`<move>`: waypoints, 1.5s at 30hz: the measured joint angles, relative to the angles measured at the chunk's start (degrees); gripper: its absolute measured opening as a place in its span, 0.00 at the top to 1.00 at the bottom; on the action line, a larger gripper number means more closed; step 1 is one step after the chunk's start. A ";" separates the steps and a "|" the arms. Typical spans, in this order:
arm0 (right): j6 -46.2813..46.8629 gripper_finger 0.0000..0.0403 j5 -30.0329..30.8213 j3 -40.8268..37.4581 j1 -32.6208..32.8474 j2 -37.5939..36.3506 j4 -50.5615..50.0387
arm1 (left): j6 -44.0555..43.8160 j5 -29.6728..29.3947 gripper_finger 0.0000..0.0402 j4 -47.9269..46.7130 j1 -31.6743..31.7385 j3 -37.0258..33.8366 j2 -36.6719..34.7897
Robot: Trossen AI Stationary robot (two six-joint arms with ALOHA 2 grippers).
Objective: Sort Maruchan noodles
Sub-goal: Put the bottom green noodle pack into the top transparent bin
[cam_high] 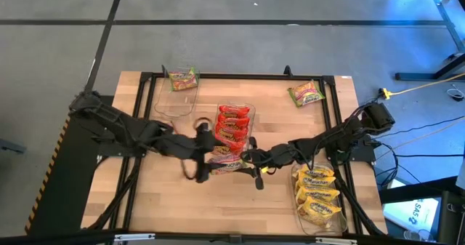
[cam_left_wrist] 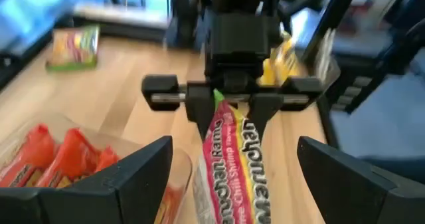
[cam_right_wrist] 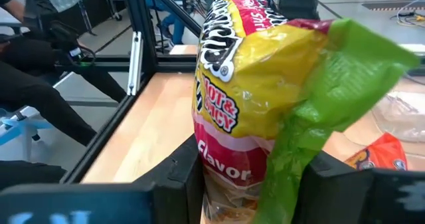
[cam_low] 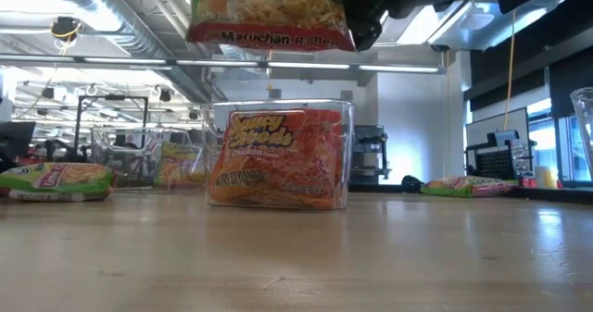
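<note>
Noodle pkt [cam_right_wrist: 265, 111] clamped in right claw [cam_high: 251, 160]; left claw [cam_high: 195, 156] open beside it.

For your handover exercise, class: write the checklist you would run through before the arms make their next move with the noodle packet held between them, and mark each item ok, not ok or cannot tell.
1. Right pincer shut on the held packet: ok.
2. Left pincer open, its fingers either side of the packet and clear of it: ok.
3. Packet lifted clear of the table: ok, low view shows it hanging above.
4. Middle tray of red packets has room: cannot tell.
5. Right tray holds only yellow packets: ok.
6. Loose green packet out of the arms' way: ok.
</note>
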 joint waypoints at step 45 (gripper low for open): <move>1.57 0.69 1.49 0.31 -0.18 0.00 0.00 | -9.18 16.78 0.35 -40.59 6.18 30.71 25.90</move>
